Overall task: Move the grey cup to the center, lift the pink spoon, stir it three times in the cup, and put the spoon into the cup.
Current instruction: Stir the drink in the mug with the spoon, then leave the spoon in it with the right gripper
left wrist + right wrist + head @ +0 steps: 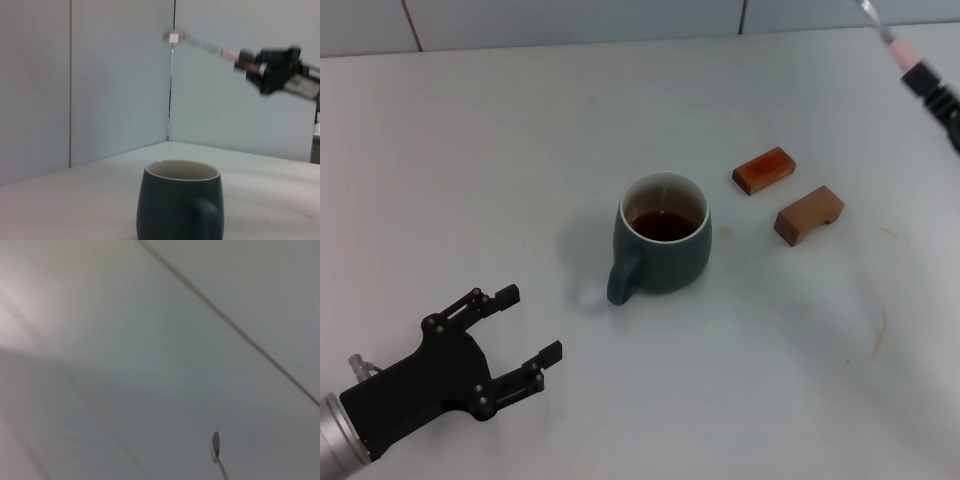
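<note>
Dark blue-grey ceramic mug point(663, 236), white inside, holding brown liquid, stands mid white bench point(500, 150), handle toward left tool point(520, 335). Left tool near mug, fingers spread, empty, likely finished with cup. Right tool point(923, 78) high, beyond and right of mug, clamped on slim pink-handled metal spoon point(207, 46), raised clear for stirring. Two brown wooden blocks point(787, 193) right of mug.

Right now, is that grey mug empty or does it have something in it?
It has something in it. The head view shows dark brown liquid inside the grey cup, below its pale rim. The cup stands upright on the table.
</note>
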You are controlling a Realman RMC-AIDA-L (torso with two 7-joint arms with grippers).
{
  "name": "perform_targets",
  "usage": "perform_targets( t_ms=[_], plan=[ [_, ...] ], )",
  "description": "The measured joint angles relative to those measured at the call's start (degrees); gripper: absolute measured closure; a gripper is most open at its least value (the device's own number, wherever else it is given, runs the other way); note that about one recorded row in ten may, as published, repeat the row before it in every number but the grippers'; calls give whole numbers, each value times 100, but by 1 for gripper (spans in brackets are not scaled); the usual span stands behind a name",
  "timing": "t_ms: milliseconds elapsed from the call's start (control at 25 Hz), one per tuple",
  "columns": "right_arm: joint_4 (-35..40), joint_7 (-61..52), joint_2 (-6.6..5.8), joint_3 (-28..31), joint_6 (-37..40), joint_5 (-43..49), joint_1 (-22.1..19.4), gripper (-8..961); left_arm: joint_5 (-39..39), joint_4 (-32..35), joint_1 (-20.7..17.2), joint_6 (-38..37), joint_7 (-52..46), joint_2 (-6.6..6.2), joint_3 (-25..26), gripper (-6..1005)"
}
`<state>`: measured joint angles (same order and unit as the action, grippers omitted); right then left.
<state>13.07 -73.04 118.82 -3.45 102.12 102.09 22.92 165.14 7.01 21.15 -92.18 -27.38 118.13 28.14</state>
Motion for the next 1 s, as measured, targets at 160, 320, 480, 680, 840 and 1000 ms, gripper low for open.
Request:
perform_targets(
  t_ms=[160, 320, 480, 680, 840, 1000],
  plan=[
    [597, -17, -132, -323, 584, 35, 263, 837, 10, 23, 23, 21, 3, 0, -9, 186],
    [989, -229, -395, -1035, 820, 45, 550, 838, 26, 15, 42, 32, 5, -1, -11, 186],
    [1507, -668, -597, -1800, 821, 56, 817, 838, 36, 5, 58, 44, 5, -1, -17, 186],
    [2704, -1451, -696, -2658, 691, 529, 1154, 838, 37, -6, 82, 123, 5, 4, -35, 186],
    [3022, -1807, -789, -2725, 663, 1109, 1473, 838, 37, -14, 85, 156, 6, 4, -36, 186],
    [3394, -2290, -916, -2835, 700, 2014, 2053, 837, 36, -16, 92, 195, 5, 7, -48, 186]
  ],
)
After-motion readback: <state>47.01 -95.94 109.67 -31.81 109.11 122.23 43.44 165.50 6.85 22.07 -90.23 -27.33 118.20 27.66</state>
